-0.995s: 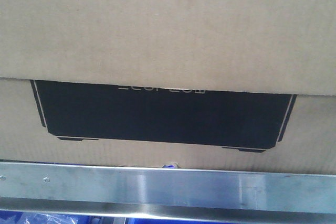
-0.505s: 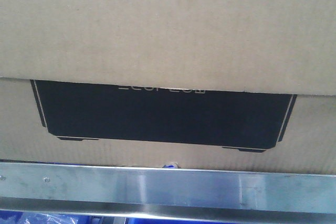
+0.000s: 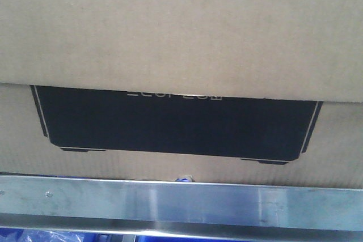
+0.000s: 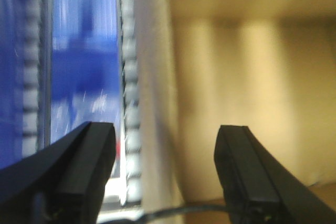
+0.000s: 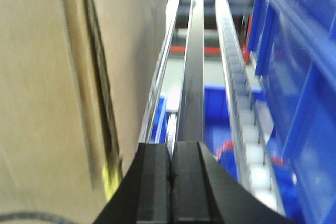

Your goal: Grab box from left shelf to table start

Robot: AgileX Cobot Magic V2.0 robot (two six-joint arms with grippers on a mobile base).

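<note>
- The cardboard box [image 3: 181, 26] fills nearly the whole front view, its lower edge right above the left shelf [image 3: 181, 202], a brushed metal ledge running past both sides of the picture.
- A plain tan flap hangs over the top of the box's black printed panel [image 3: 176, 126] and cuts through the white lettering [image 3: 174, 95]. Only the lower halves of the letters show, so I cannot read the word.
- 2 thin white lines run down the panel's slanted sides, 1 on each.
- A small rivet [image 3: 49, 194] sits near the ledge's left end. Blue shapes show below the ledge.
- My left gripper [image 4: 165, 135] stands wide, with 2 black fingers [image 4: 86, 156] well apart and nothing between them. A pale, blurred wall of the box [image 4: 252, 77] is straight ahead, with a white roller track [image 4: 128, 77] and a blue bin [image 4: 84, 51] to its left.
- My right gripper [image 5: 170, 150] is pressed closed, finger against finger, and carries nothing. The box [image 5: 42, 103] rises just to its left, a black rail [image 5: 193, 77] runs ahead, and a roller track [image 5: 241, 119] and blue bins [image 5: 310, 77] lie to the right.
</note>
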